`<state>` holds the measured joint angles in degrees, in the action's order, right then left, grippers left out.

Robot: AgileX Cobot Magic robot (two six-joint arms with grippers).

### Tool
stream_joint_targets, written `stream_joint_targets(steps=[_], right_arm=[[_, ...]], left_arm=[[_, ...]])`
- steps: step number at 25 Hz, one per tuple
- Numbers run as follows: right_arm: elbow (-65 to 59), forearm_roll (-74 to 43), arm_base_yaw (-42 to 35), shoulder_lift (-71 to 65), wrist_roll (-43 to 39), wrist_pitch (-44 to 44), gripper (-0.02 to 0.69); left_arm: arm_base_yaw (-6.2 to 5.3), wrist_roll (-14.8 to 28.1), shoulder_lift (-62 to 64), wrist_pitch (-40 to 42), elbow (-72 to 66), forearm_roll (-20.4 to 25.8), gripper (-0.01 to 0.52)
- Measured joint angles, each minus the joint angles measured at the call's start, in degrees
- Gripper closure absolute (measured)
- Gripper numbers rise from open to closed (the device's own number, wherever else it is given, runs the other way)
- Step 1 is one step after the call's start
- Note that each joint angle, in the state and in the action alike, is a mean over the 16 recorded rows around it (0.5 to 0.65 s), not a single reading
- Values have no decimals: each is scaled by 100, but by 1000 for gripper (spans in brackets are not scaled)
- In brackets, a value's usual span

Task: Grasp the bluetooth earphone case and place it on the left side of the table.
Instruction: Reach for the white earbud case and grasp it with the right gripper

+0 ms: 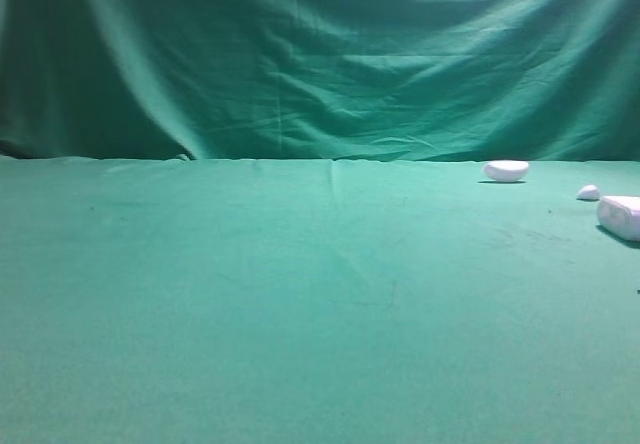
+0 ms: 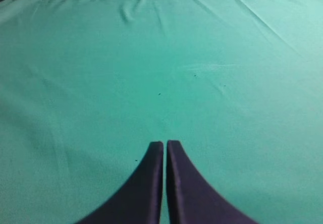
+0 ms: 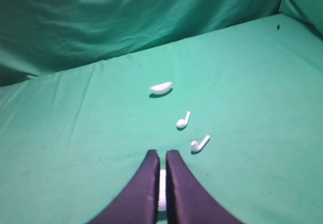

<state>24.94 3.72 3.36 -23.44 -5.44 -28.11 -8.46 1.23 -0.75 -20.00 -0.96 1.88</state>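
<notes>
Right gripper [image 3: 160, 156], closed and empty at lower centre, could knock the earphone case [image 1: 622, 216] off the tabletop [image 1: 300, 314] edge if it approaches unopened.

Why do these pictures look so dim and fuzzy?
Exterior high view: soft, grainy focus, and the white oblong earphone case is cut off by the right edge. Left wrist view: dark gripper fingers blur up close. Right wrist view: the green backdrop cloth falls into shadow, and small white earbuds cast short shadows.
</notes>
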Motion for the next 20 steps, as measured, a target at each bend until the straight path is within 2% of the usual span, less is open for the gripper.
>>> stream_joint_targets(steps=[13, 20], right_arm=[[1362, -41, 319, -2508, 504, -1929, 665], [1845, -350, 703, -3942, 319, -2004, 662]], left_arm=[[0, 0, 0, 0, 0, 0, 514], [0, 0, 0, 0, 0, 0, 514]])
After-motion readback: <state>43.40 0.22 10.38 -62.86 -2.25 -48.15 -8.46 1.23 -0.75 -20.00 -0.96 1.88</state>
